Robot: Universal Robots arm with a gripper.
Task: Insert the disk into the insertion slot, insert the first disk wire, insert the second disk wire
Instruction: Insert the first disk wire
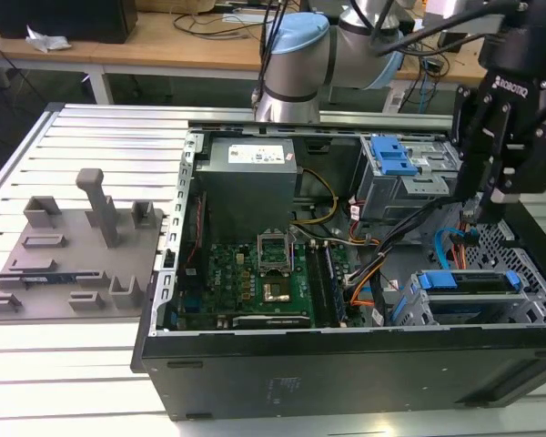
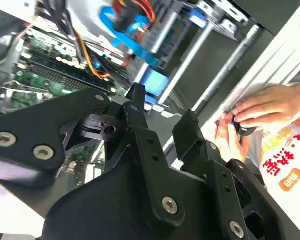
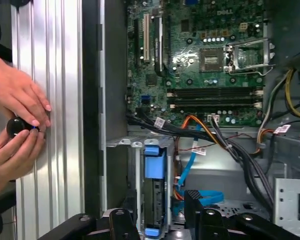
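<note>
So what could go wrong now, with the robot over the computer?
The open gripper hangs close to the blue cable beside the disk; it could snag the cable and tug a plug. A person's hands are on the table next to the case, so the arm might bump them if it swings.
</note>
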